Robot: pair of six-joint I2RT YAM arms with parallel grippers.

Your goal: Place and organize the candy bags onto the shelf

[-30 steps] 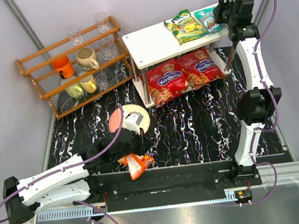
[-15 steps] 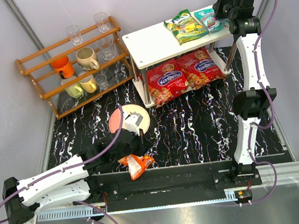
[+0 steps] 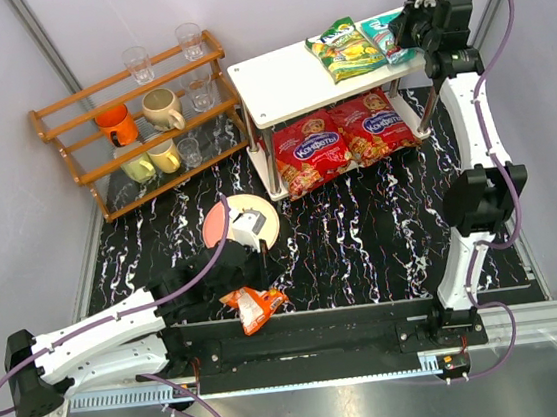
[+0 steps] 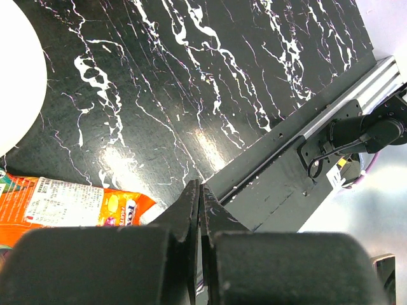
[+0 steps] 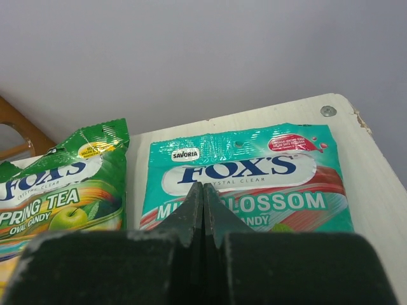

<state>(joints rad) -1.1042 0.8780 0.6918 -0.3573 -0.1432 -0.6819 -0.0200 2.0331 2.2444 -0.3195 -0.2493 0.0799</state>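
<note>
The right fingers [image 5: 191, 208] are hovering closed and empty over the teal bag [image 5: 254, 168] on the shelf's [image 3: 273, 73] top tier, far right, while the left fingers [image 4: 186, 213], also closed, are hanging beside the orange bag [image 4: 70, 203] on the near counter [image 3: 361, 229].

The left arm [image 3: 97, 340] at lower left and the right arm [image 3: 476, 115] at right are wearing glossy white shells between chunky black joint housings, and a thin purple cable [image 3: 510, 3] is looping along each. In the wrist views, the left gripper [image 4: 199, 190] and right gripper [image 5: 203, 190] are showing matte black fingers tapering to wedge tips.
</note>
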